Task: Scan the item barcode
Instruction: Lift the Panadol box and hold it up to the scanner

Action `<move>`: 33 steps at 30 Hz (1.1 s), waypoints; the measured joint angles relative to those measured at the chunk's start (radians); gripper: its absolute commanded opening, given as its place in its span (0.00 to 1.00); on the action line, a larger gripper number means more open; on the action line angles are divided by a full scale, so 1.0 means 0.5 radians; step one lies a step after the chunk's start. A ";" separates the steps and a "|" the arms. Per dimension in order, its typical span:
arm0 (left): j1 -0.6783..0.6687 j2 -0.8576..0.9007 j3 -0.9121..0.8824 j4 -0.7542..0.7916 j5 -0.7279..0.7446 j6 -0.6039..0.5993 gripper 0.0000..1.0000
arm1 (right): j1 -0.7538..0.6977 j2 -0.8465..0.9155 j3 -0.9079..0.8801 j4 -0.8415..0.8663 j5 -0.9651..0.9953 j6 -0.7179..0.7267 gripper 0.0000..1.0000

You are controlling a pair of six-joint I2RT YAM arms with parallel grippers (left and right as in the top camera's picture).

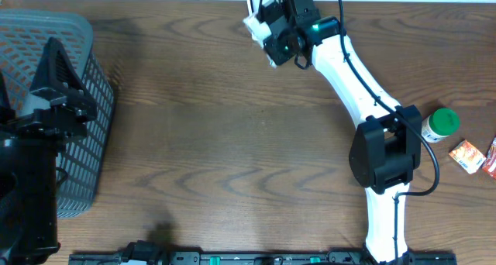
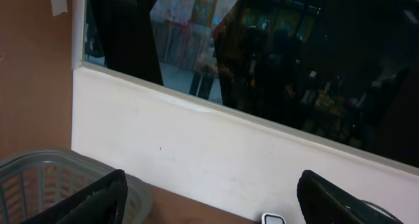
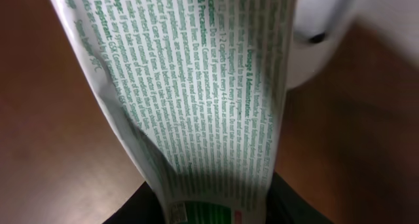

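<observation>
Right pincer (image 3: 209, 207) clamped on printed packet (image 3: 196, 86), held at far desk (image 1: 232, 141) edge facing white device (image 3: 321, 27), possibly scanner; left pincer (image 2: 216, 204) apart.

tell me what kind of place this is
Likely a mock shop checkout set up in a lab: a wooden table, a grey shopping basket at its left, and a green-capped bottle and red packets at the right.
</observation>
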 measured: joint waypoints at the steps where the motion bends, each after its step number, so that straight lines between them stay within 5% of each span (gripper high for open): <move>1: 0.000 0.000 0.000 0.000 0.001 0.000 0.83 | -0.001 0.001 0.000 0.066 0.075 0.003 0.31; 18: 0.000 0.000 0.000 0.000 0.001 0.000 0.83 | -0.001 0.402 0.011 1.041 1.215 -0.452 0.36; 33: 0.000 0.000 0.000 0.000 0.001 0.000 0.83 | 0.146 0.767 0.087 1.868 1.711 -1.376 0.39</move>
